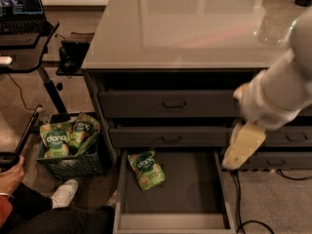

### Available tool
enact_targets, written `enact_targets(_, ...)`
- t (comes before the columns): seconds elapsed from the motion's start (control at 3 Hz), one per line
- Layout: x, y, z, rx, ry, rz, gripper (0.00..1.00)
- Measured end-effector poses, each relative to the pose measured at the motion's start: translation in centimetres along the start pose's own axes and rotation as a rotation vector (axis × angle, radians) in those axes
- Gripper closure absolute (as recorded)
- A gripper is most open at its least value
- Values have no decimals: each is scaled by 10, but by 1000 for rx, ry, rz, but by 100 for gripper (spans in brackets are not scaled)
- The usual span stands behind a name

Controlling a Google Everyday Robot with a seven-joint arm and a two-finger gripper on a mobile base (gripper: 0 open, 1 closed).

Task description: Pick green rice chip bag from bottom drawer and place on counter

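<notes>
Counter (195,28): A wide, glossy, pale grey top fills the upper part of the scene, capping a dark grey cabinet (146,104) of drawers.

Arm (282,91): The white arm enters from the right edge and slants down and leftward across the cabinet's right side, with its wrist below the counter's edge.

Bottom drawer (190,189): It stands pulled out at the foot of the cabinet, and most of its dark floor is bare.

Crate (68,165): A black mesh box sits on the floor to the left of the cabinet, with several green bags (56,138) bunched inside.

Gripper (234,159): The cream-coloured gripper points down and leftward, its tip near the drawer's right wall at the back corner. It is wide open. It has no hold of the bag.

Green rice chip bag (146,169): The bag lies logo-up and slightly tilted on the drawer floor, close to the back left corner. It is well apart from the gripper, across the drawer's width.
</notes>
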State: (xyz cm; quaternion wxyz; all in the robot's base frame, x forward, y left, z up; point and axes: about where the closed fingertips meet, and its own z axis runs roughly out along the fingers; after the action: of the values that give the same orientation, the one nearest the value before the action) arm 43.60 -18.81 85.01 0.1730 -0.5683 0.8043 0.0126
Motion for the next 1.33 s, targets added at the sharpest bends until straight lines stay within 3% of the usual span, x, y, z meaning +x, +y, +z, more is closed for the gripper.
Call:
enact_targets(0.33, 9, 18, 87, -57, -5, 19, 0)
enact_targets(0.67, 18, 27, 154, -103, -26, 25, 0)
enact_targets(1.0, 24, 32, 204, -177, -8, 47, 0)
enact_targets(1.33, 24, 32, 204, -177, -9, 47, 0)
